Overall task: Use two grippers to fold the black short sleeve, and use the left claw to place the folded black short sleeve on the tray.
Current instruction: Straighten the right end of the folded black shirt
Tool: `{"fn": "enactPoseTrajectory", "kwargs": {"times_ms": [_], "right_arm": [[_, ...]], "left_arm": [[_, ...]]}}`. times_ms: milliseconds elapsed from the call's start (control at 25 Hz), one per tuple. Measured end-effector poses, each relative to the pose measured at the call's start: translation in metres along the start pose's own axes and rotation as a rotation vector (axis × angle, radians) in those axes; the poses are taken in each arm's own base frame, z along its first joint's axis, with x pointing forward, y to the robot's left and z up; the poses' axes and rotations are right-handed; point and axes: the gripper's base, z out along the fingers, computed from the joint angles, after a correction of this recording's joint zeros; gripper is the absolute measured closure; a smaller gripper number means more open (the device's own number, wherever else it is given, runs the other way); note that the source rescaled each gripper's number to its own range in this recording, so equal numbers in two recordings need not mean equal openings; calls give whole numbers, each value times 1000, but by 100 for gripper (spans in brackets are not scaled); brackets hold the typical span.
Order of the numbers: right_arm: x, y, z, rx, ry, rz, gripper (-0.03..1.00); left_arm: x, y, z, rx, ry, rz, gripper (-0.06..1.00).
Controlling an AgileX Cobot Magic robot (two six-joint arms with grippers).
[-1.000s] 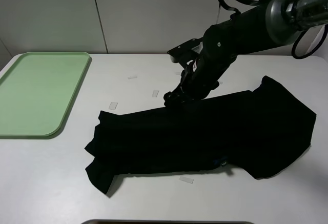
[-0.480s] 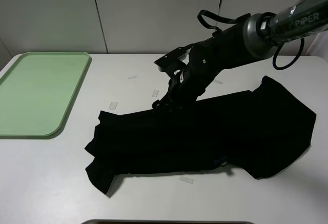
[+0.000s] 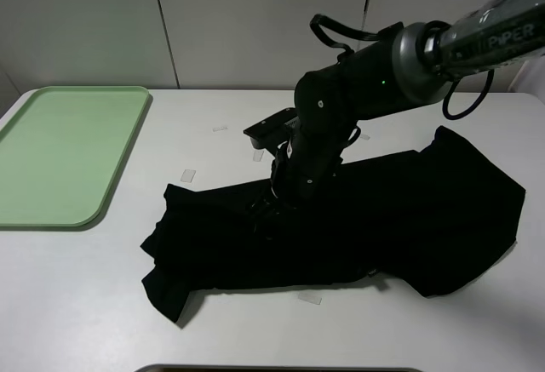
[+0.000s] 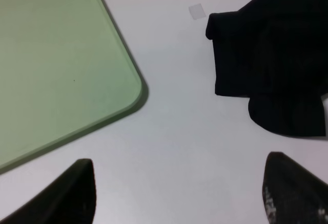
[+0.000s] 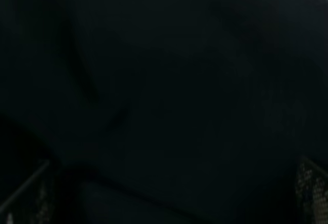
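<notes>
The black short sleeve (image 3: pixel 383 219) lies crumpled and partly folded across the middle and right of the table. My right gripper (image 3: pixel 266 206) reaches across from the right and hangs low over the shirt's left half. In the right wrist view dark cloth (image 5: pixel 169 80) fills the frame, and the fingertips (image 5: pixel 311 188) stand wide apart, so the gripper is open. The pale green tray (image 3: pixel 68 151) sits at the far left with nothing on it. My left gripper (image 4: pixel 179 198) is open over bare table between the tray's corner (image 4: pixel 61 70) and the shirt's left end (image 4: pixel 277 65). It does not show in the exterior view.
Small pale tape strips lie on the table: one (image 3: pixel 189 174) left of the shirt, one (image 3: pixel 220 128) further back, one (image 3: pixel 310 299) in front of the shirt. A dark grey slab edge (image 3: pixel 281 369) shows at the table's front.
The right arm has swung left and down, from the shirt's back edge to low over its left half. The shirt and tray have not moved.
</notes>
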Motion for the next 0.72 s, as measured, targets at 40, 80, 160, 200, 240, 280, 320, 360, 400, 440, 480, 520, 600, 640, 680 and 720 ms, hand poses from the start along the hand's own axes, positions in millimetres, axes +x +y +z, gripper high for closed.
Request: {"fn": "enactPoseTrajectory", "kwargs": {"times_ms": [40,80,160,200,240,280,320,360,400,440,480,520,600,640,680,720], "right_arm": [[2,2,-4,-12,17,11,-3],[4,3,-9,-23,36,20,-3],[6,7,-18,-47,53,39,-3],[6,8,-23,-60,53,50,-3],[6,10,-28,-74,52,62,-3],[6,12,-33,-91,45,78,-3],[6,14,-37,-109,44,95,-3],[6,15,-41,-123,40,108,-3],[6,17,-44,-141,36,124,-3],[6,18,-45,-155,37,138,-3],[6,20,-45,-167,36,151,-3],[6,20,-46,-174,35,158,-3],[5,20,-46,-169,20,155,-3],[3,18,-46,-155,4,140,-3],[-1,16,-48,-135,-24,122,-3],[-5,14,-50,-110,-48,97,-3]], "left_arm": [[0,0,0,0,0,0,28],[0,0,0,0,0,0,28],[0,0,0,0,0,0,28],[0,0,0,0,0,0,28],[0,0,0,0,0,0,28],[0,0,0,0,0,0,28],[0,0,0,0,0,0,28],[0,0,0,0,0,0,28],[0,0,0,0,0,0,28],[0,0,0,0,0,0,28],[0,0,0,0,0,0,28],[0,0,0,0,0,0,28],[0,0,0,-1,0,0,28],[0,0,0,-1,0,0,28],[0,0,0,-1,0,0,28],[0,0,0,-1,0,0,28]]}}
